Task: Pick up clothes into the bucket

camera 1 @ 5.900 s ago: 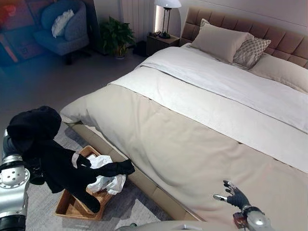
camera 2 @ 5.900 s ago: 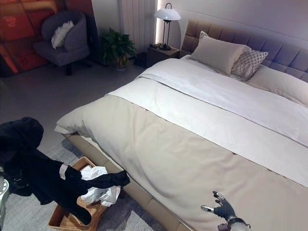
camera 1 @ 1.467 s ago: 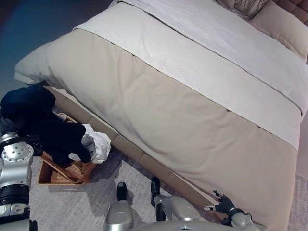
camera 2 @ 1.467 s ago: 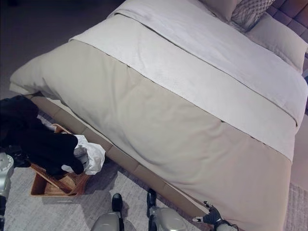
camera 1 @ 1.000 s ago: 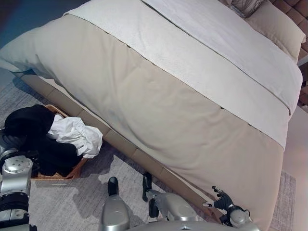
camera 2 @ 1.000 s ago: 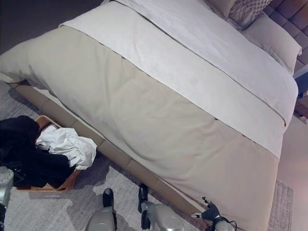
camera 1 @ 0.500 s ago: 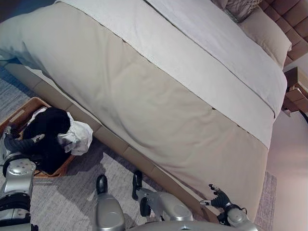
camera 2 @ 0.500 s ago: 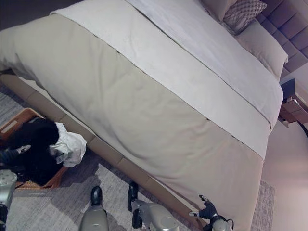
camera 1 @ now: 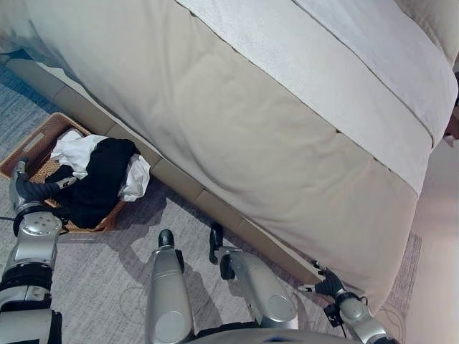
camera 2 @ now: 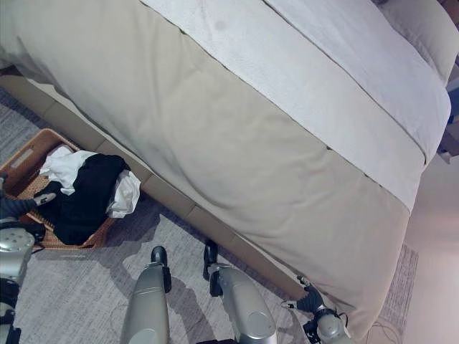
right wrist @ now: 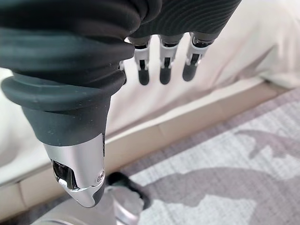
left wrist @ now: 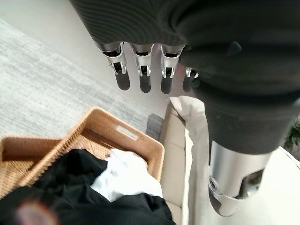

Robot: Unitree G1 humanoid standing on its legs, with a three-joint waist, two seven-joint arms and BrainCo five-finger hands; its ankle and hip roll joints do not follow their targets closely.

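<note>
Black garment in basket; left hand released, right hand released

Large bed with beige-and-white duvet above grey carpet

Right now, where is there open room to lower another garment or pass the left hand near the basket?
The wicker basket is crowded: black garment and white cloth heap over its bed-side half. Only its outer end shows bare weave. The grey rug just outside it is free. The left hand hovers open at the rim.
</note>
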